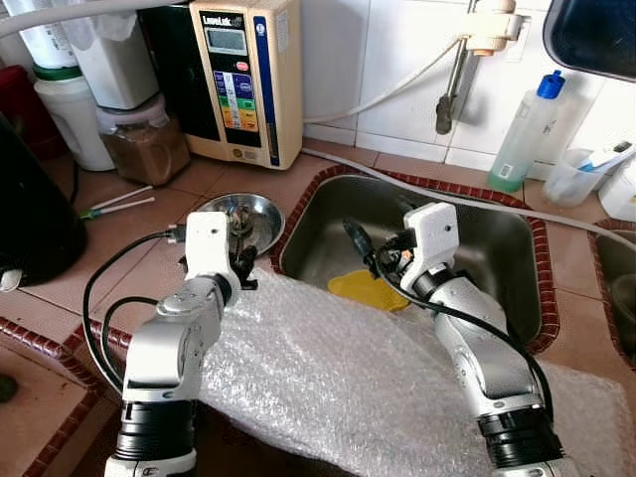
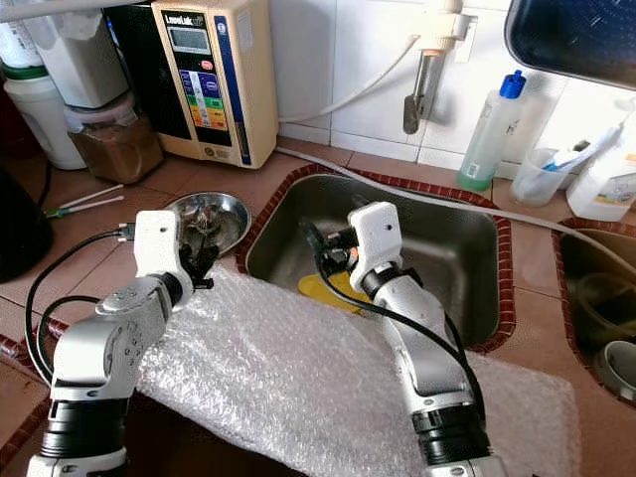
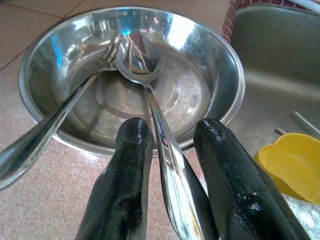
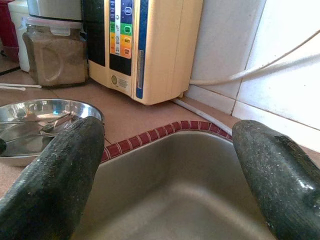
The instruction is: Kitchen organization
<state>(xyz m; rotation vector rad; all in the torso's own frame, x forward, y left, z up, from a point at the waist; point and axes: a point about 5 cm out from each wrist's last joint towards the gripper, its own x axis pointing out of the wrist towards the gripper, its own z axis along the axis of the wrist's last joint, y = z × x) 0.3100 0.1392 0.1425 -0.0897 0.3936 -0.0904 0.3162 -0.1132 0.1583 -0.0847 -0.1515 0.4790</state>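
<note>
Left gripper (image 3: 170, 165) pinches a spoon (image 3: 150, 95) by the handle, its bowl resting inside the steel bowl (image 1: 266, 221) at center-left of the left eye view, beside a fork (image 3: 55, 122) already lying there. Step in hand looks like dropping cutlery into the bowl; next: part fingers, back off w/o tipping it. Right gripper (image 4: 165, 165) spread wide, holding nothing, above the sink (image 1: 497, 248), yellow dish (image 1: 360, 288) below.

A cream water machine (image 1: 245, 79) on the counter carried a small brand label at its top. The lettering was too blurred to read.
</note>
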